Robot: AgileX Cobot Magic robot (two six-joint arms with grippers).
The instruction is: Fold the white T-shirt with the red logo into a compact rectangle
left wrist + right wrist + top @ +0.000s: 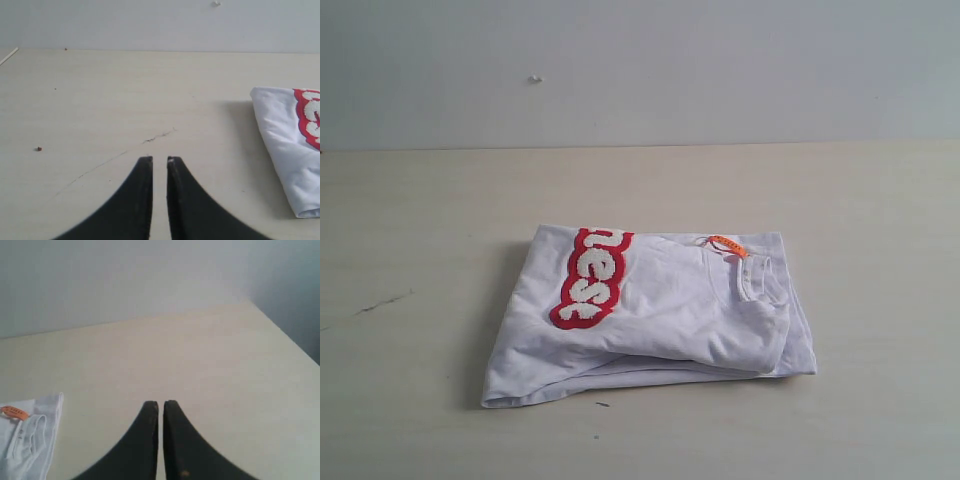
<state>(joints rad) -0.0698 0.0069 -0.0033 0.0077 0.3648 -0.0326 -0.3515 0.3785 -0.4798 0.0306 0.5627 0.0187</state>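
Note:
The white T-shirt (660, 310) lies folded into a thick, roughly rectangular bundle at the middle of the table. The red logo (592, 277) runs across its top left part, partly tucked under a fold. The ribbed neck with its orange tag (727, 245) faces up at the right. Neither arm shows in the exterior view. My left gripper (160, 160) hovers over bare table, shut and empty, with the T-shirt's edge (285, 140) and the logo (310, 120) off to one side. My right gripper (161, 403) is shut and empty, the T-shirt's neck side (30, 440) and the tag (14, 413) beside it.
The pale wooden table (430, 220) meets a grey wall (640, 70) behind. A thin dark crack (160, 135) marks the table near my left gripper, and a small crumb (39, 148) lies apart. In the right wrist view the table's edge (287, 337) falls away.

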